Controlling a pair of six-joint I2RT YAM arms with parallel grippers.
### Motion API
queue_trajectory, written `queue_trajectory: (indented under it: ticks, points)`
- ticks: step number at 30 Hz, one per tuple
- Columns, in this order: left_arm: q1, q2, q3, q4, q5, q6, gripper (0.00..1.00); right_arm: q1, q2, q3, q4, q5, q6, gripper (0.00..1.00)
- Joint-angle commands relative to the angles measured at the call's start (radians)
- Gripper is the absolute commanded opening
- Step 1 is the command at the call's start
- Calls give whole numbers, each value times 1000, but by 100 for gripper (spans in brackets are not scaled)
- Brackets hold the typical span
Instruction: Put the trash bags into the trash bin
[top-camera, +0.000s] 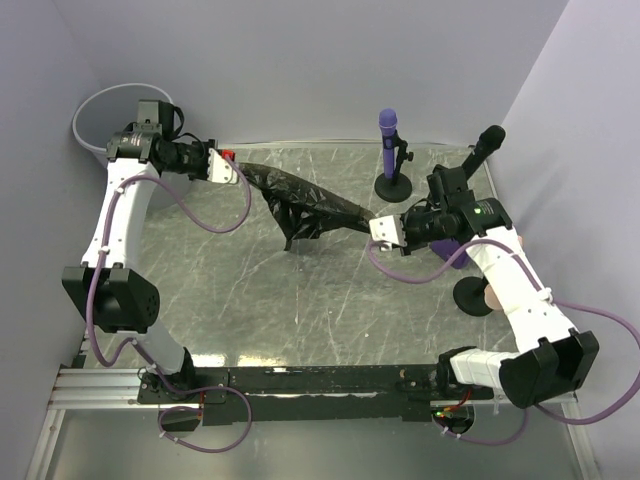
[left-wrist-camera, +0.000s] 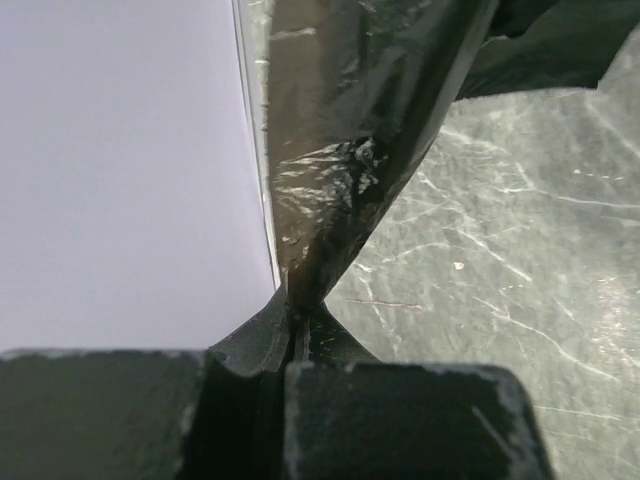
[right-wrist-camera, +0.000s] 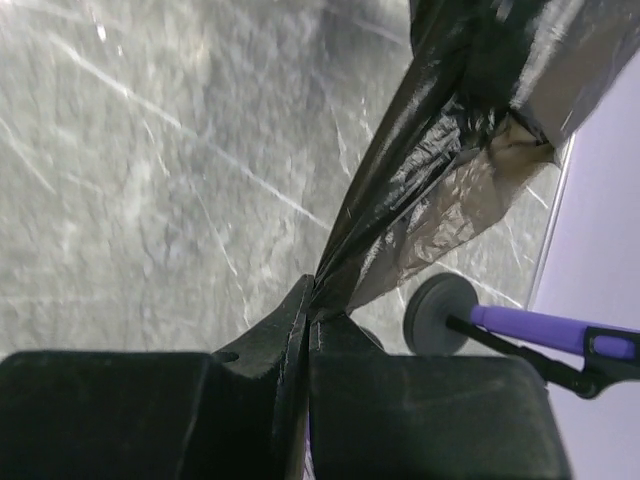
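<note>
Right fingers (top-camera: 381, 230): clamped tight on one end of the trash bag (top-camera: 300, 200), right of centre in the overhead view.
Tabletop (top-camera: 300, 310): grey, marbled, scratched.
Trash bag: black and glossy, stretched between both arms across mid-frame, a fold hanging toward the tabletop.
Left fingers (top-camera: 228, 170): pinched together on the bag's other end, upper left.
Purple microphone (top-camera: 387, 135): upright on a stand beyond the bag, upper right of centre.
Trash bin (top-camera: 100, 120): upper-left corner, beyond the left arm; the bag is outside it.
</note>
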Motion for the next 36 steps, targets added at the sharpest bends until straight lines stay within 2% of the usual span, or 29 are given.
queue_trajectory:
  ticks: [1,9,12,13,14,15,16,17,18,20,21,23,25,27,29,34,36]
  points:
    - [26,-7,-17,119,-93,21,1,-11,-60,-76,-16,151,-101,0]
    - [26,7,-42,215,-129,-35,1,-11,-163,-258,116,240,-231,0]
    - [26,14,-40,234,-118,-67,1,-11,-207,-317,189,250,-224,1]
    - [26,13,-42,235,-100,-70,1,-11,-222,-326,212,236,-212,3]
    - [26,10,-46,234,-71,-67,1,-9,-232,-323,223,210,-200,11]
    - [26,-2,-58,241,-39,-73,1,-8,-238,-305,226,178,-168,28]
    - [23,-21,-83,269,-15,-85,1,-2,-233,-274,216,138,-113,43]
    - [14,-39,-112,304,-3,-90,1,5,-217,-218,200,104,-36,54]
    - [0,-65,-153,350,8,-88,1,9,-195,-157,185,61,44,60]
    - [-29,-119,-253,479,31,-91,1,11,-108,30,148,-18,252,62]
    - [-46,-148,-311,596,41,-104,1,9,-60,112,140,-57,405,62]
    - [-78,-192,-406,755,64,-127,1,6,39,285,153,-126,597,63]
    - [-114,-223,-489,894,68,-148,1,6,96,346,239,-175,777,63]
    - [-146,-252,-525,980,80,-180,1,11,138,355,397,-198,930,64]
    - [-175,-274,-552,1040,88,-194,1,34,181,358,491,-171,1015,65]
    - [-218,-341,-624,1169,132,-188,1,141,294,379,611,-44,1049,65]
    - [-230,-360,-637,1147,135,-158,1,173,342,402,646,-31,1080,66]
